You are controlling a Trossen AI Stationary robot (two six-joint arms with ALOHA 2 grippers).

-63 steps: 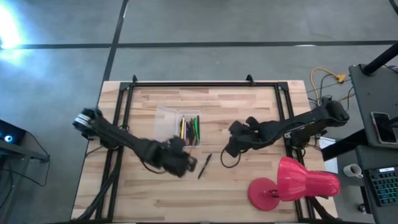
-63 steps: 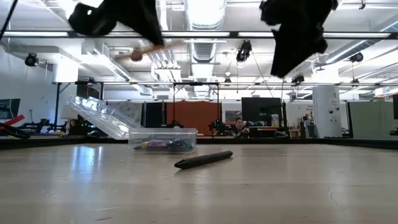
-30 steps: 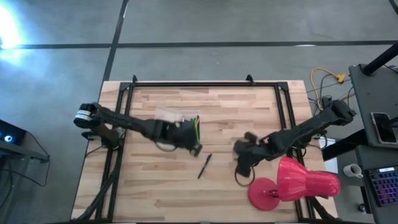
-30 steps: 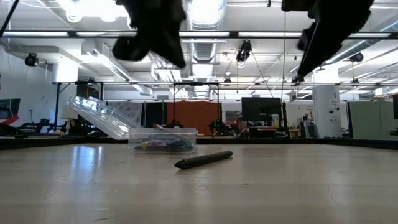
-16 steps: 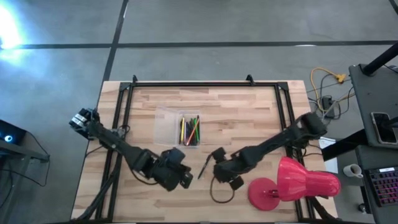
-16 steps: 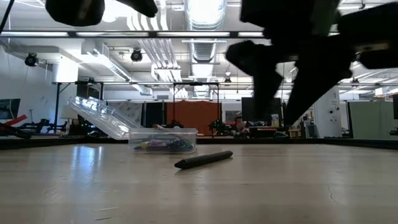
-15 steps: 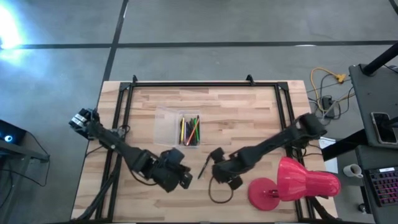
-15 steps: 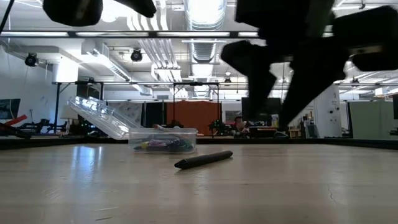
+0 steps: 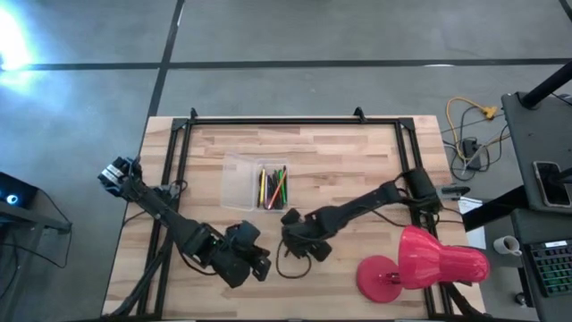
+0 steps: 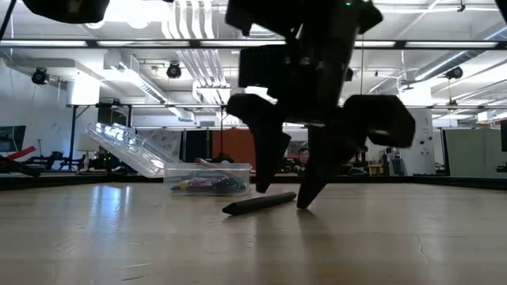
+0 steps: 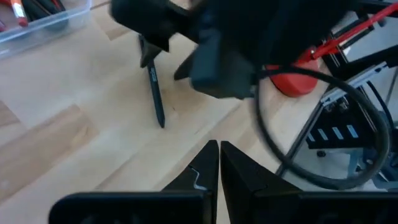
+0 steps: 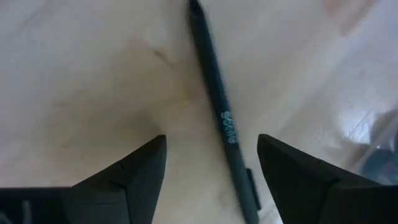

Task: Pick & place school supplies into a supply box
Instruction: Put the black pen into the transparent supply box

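Note:
A black pen [image 12: 221,112] lies flat on the wooden table, also seen in the low view [image 10: 257,203] and the left wrist view [image 11: 155,93]. My right gripper [image 12: 211,138] is open and low over it, one finger on each side [image 10: 281,194]; I cannot tell whether a fingertip touches the pen. In the high view, the right gripper [image 9: 293,234] hides the pen. The clear supply box [image 9: 259,183] holds several coloured pens and pencils, its lid tipped open [image 10: 131,150]. My left gripper [image 9: 255,266] is shut and empty [image 11: 217,155], nearer the table's near edge.
A big red lamp [image 9: 420,264] stands at the near right, beside my right arm. The box [image 10: 207,178] sits behind the pen, toward the far edge. Black frame rails [image 9: 174,161] run along the table's left, right and far sides.
My right gripper has moved from beside the lamp toward the table's left and come down over the pen, fingers apart. My left gripper has gone from over the box toward the near edge. The pen has stayed where it lay.

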